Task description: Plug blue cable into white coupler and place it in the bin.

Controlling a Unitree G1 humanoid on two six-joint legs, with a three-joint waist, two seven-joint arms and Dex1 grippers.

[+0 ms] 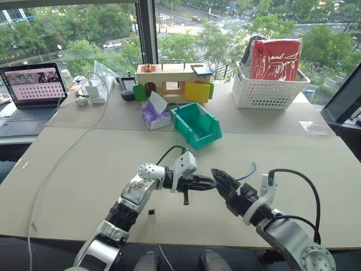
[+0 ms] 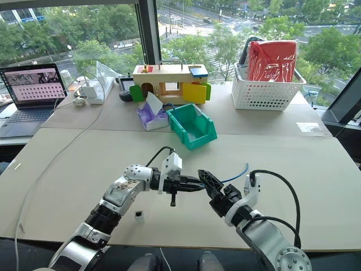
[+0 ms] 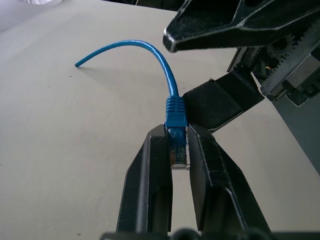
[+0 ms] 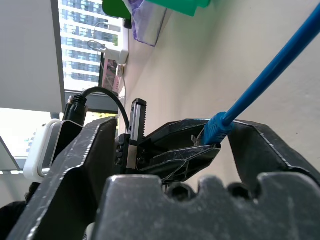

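A: What did the left gripper (image 3: 179,150) have hold of?

B: Its two black fingers were clamped on the clear plug of the blue cable (image 3: 167,85), with the blue boot poking out just past the tips. The rest of the cable arched away to the robot's right, over the table (image 1: 84,164).

A: And the right gripper (image 1: 219,178)?

B: Its jaws stood apart, one to each side of the left gripper's fingertips and the cable's boot. Whether either finger touched the cable could not be told; it gripped nothing.

A: Where was the white coupler (image 1: 152,213)?

B: It lay on the table beside the left forearm, near the front edge, apart from both grippers.

A: And the bin (image 1: 198,125)?

B: It sat farther back, past the two grippers, just beside a purple tissue pack (image 1: 154,116), with a white basket (image 1: 265,90) off to its right
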